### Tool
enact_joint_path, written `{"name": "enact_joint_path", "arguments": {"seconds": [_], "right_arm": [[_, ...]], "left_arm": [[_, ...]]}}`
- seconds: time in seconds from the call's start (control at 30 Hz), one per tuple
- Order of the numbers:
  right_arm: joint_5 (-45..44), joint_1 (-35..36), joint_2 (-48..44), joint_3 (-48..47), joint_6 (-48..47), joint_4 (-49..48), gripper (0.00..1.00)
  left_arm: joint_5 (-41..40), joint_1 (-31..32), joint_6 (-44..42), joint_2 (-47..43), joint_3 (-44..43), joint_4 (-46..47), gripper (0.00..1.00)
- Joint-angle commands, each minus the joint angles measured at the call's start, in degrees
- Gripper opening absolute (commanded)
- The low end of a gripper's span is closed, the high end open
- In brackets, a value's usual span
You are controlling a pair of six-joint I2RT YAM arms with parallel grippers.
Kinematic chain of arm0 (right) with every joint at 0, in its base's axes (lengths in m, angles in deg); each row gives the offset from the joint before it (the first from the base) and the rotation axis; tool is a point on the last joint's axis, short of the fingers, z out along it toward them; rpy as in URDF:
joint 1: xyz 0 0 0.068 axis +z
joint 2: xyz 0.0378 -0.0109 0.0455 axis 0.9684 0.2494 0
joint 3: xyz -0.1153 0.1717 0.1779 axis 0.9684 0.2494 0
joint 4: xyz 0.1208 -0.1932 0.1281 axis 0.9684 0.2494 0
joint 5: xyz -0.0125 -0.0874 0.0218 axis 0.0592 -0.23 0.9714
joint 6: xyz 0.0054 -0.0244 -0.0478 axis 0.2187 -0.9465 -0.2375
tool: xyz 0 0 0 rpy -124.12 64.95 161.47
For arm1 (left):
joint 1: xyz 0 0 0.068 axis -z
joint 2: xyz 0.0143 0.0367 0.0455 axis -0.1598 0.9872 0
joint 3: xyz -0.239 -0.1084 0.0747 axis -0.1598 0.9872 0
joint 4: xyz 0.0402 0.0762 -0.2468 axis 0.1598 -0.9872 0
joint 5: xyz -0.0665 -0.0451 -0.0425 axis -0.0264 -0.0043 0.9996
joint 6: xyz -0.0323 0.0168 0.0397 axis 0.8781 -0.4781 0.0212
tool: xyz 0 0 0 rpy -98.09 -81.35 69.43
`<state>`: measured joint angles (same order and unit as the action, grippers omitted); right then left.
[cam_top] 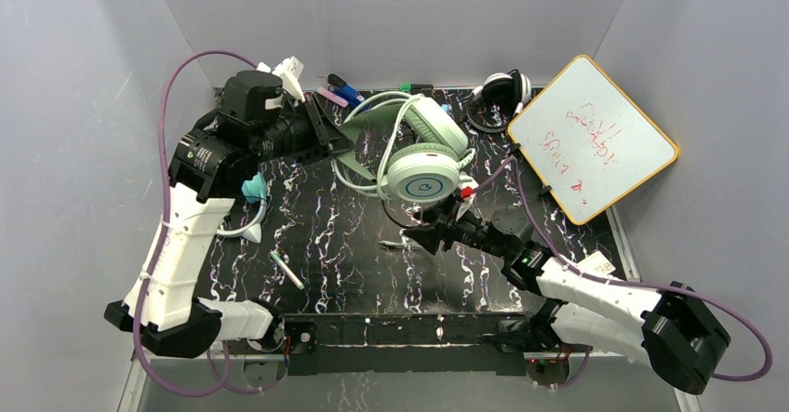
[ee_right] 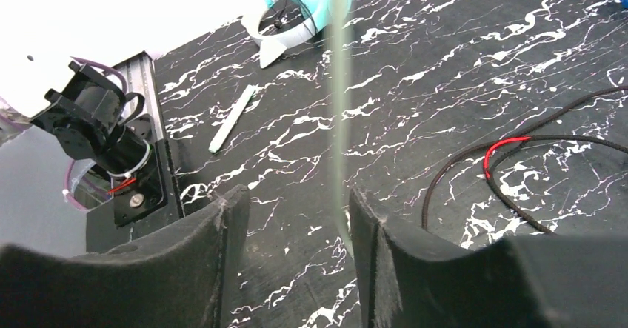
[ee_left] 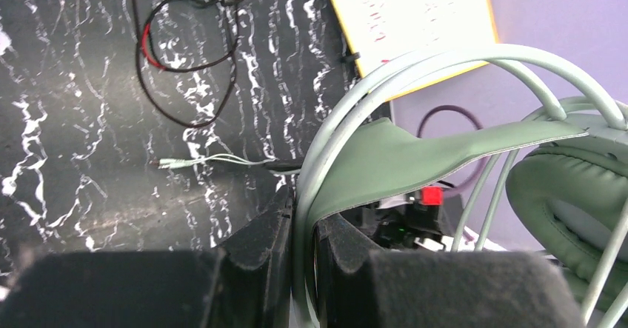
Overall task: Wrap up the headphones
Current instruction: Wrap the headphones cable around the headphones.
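The mint-green headphones are lifted at the back middle, with the pale cable looped around them. My left gripper is shut on their thin band, as the left wrist view shows. My right gripper is open below the ear cup; the pale cable hangs between its fingers, close to the right one. The cable's plug lies on the mat. The teal headphones lie under my left arm. The black-and-white headphones sit at the back.
A whiteboard leans at the back right. A white marker lies front left. Pens lie at the back. A thin black cable with a red section curls on the marbled mat.
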<state>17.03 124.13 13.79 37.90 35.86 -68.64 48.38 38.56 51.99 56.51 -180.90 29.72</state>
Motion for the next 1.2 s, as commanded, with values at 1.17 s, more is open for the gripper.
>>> {"name": "enact_joint_path", "arguments": {"seconds": [1.17], "right_arm": [[0.45,0.28,-11.79,4.78,3.65,7.78,0.44]], "left_arm": [[0.15,-0.06,9.10,3.22,-13.96,6.59,0.00]]}}
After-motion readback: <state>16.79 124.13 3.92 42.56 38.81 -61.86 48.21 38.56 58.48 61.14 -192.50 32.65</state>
